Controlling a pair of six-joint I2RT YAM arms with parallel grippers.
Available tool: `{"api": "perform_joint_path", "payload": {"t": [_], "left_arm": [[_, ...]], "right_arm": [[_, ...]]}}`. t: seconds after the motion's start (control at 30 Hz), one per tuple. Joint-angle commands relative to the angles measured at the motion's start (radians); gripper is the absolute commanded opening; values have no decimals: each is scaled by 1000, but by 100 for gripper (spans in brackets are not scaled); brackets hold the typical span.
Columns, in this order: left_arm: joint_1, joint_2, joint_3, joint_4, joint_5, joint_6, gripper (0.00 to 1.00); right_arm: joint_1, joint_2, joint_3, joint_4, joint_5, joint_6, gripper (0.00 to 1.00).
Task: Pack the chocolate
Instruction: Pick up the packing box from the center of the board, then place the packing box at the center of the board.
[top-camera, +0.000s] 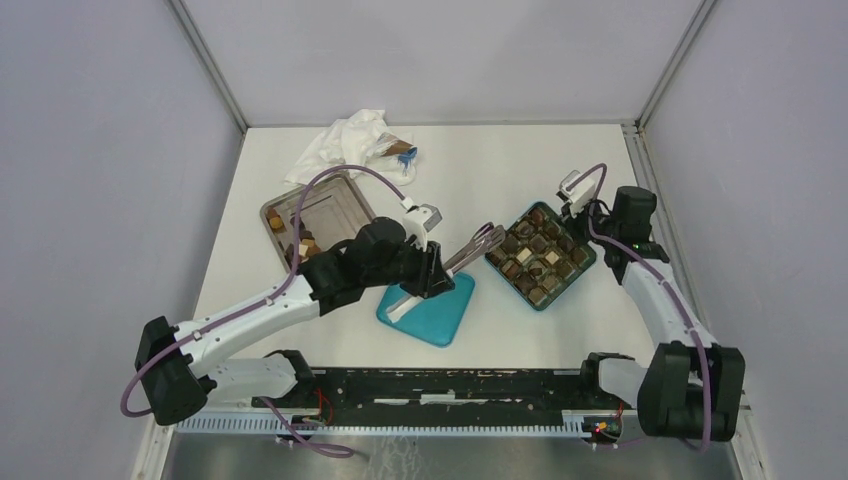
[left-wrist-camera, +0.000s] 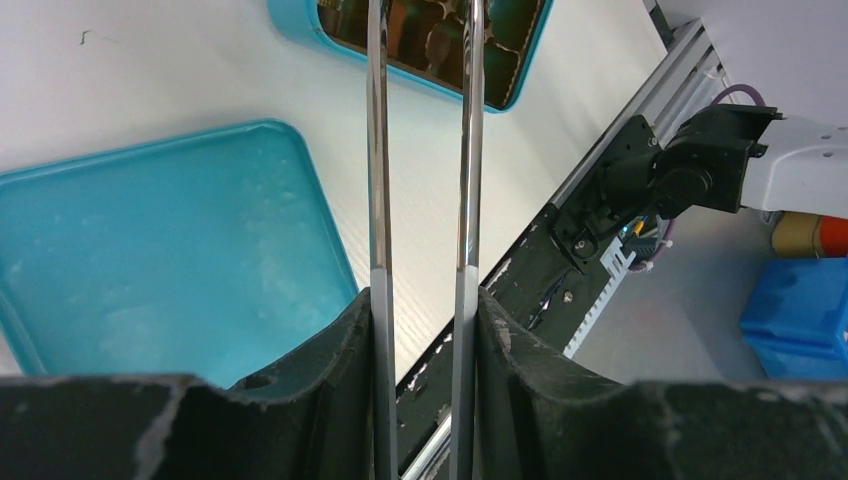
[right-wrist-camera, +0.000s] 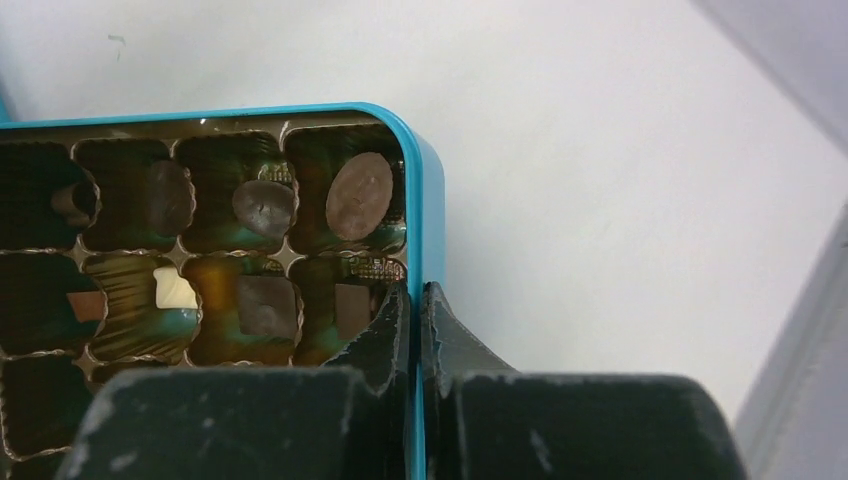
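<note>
Right gripper (right-wrist-camera: 415, 298) pinched shut on far-right rim of teal box (right-wrist-camera: 428, 180). Chocolates (right-wrist-camera: 358, 195) sit in box compartments just beside its fingers. Left gripper (left-wrist-camera: 422, 305) clamps metal tongs (left-wrist-camera: 377, 150), tips by box's left edge. More pieces on tray (top-camera: 335, 205), far left.
</note>
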Motion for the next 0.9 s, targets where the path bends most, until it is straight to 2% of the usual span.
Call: {"api": "perform_joint_path", "payload": {"t": [0.0, 0.37, 0.47, 0.67, 0.87], "left_arm": [[-26, -22, 9, 116, -35, 24, 3], [-100, -7, 7, 174, -61, 57, 4], [-119, 10, 12, 187, -64, 61, 4], [-160, 70, 34, 223, -71, 63, 4], [-198, 156, 66, 258, -67, 58, 4]], "right_arm": [[-3, -126, -39, 179, -5, 14, 0], [-3, -226, -78, 225, -19, 64, 0], [-5, -174, -52, 206, -14, 111, 0], [-37, 28, 34, 108, -45, 233, 0], [-43, 133, 52, 102, 32, 307, 0]]}}
